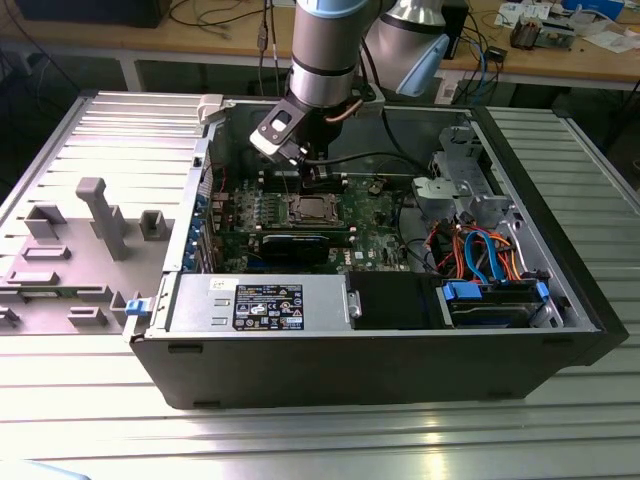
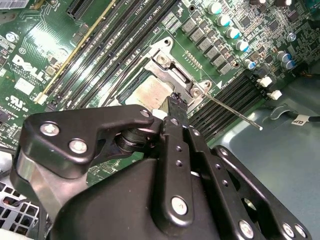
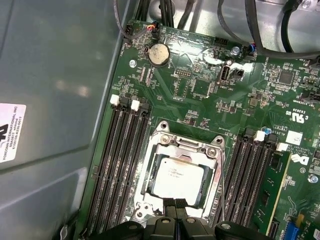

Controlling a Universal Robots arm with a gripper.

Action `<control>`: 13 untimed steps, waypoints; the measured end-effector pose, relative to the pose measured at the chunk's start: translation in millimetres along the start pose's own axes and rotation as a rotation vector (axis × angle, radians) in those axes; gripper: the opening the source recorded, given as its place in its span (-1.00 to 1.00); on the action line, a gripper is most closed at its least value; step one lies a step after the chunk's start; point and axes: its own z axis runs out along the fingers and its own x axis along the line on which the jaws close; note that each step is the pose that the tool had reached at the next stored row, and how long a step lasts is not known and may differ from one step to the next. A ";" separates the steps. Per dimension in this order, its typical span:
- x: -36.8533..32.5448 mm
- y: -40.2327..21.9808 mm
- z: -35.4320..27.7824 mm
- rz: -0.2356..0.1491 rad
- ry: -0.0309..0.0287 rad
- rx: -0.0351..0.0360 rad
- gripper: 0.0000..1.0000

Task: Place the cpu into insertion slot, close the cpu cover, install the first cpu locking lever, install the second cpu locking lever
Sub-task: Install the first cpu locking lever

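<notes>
Well, exterior view: your cpu (image 1: 309, 208) lies mid-board. Second wrist view: the gripper (image 2: 174, 104), pinched shut, empty, hovers at its edge. First wrist view: it sits in the insertion slot (image 3: 150, 175) under the cpu cover (image 3: 187, 145); probably light, fragile, so take its edges.

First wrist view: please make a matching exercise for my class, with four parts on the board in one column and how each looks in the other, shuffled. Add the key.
Things:
1 cpu
2 cpu cover
3 coin battery
4 memory slots

Descriptions:
A long dark parallel rows
B round silvery disc
C bright whitish square, centred
D silvery frame with a central cut-out

Pairs: 1-C, 2-D, 3-B, 4-A
</notes>
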 end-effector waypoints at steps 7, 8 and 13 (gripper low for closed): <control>0.0 0.0 0.0 -0.023 -0.0009 0.0018 -0.79; 0.0 0.0 0.0 -0.026 -0.0010 0.0021 -0.79; 0.0 0.0 0.0 -0.038 -0.0014 0.0030 -0.79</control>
